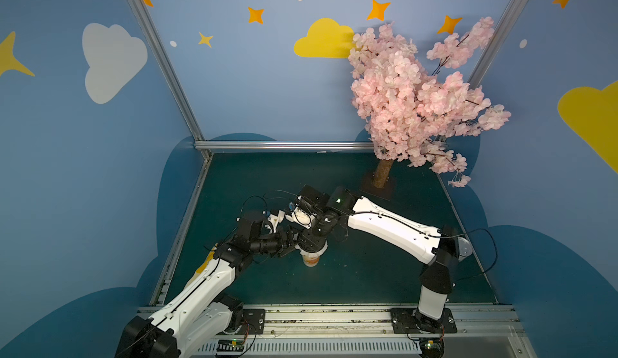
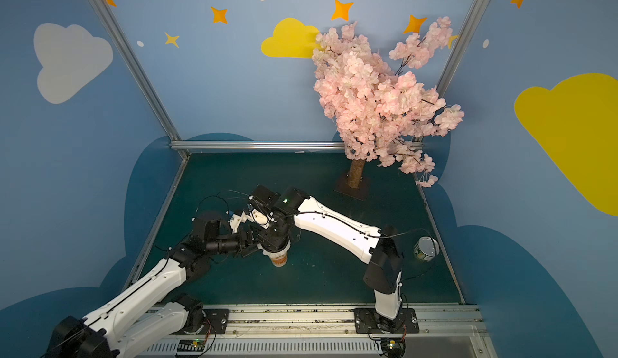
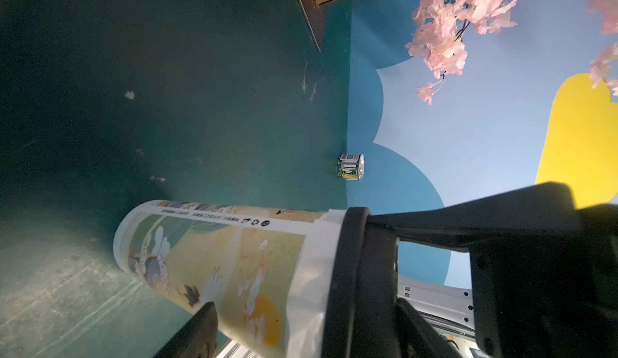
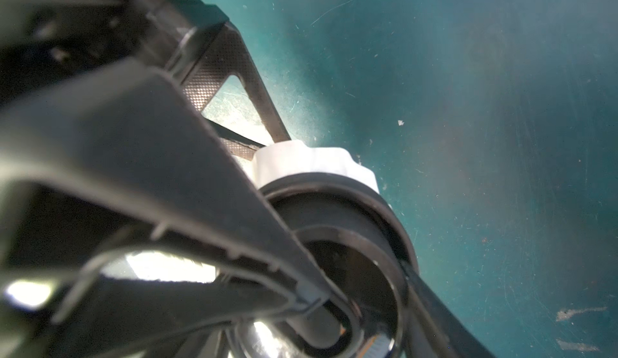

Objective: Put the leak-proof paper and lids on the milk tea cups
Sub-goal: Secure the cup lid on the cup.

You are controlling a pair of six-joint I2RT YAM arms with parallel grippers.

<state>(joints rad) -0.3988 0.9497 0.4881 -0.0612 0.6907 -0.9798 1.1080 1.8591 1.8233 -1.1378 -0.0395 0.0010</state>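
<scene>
The milk tea cup (image 1: 311,260) (image 2: 280,260) stands upright on the green table, near the middle. In the left wrist view its printed side (image 3: 217,256) fills the foreground. The leak-proof paper (image 3: 317,272) (image 4: 314,164) lies over the cup's mouth, its white edge hanging down as a skirt under a black lid (image 3: 354,272) (image 4: 334,212). My right gripper (image 1: 312,244) (image 4: 364,289) points down with its jaws spread and its fingers (image 3: 434,226) resting on the lid's top. My left gripper (image 1: 290,241) reaches in from the left. One finger (image 3: 200,329) lies along the cup's wall; the other is hidden.
A small metal can (image 2: 425,248) (image 3: 350,166) stands near the table's right edge. A pink blossom tree (image 1: 414,105) on a dark base plate (image 1: 378,185) fills the back right corner. Blue walls close in the table on three sides.
</scene>
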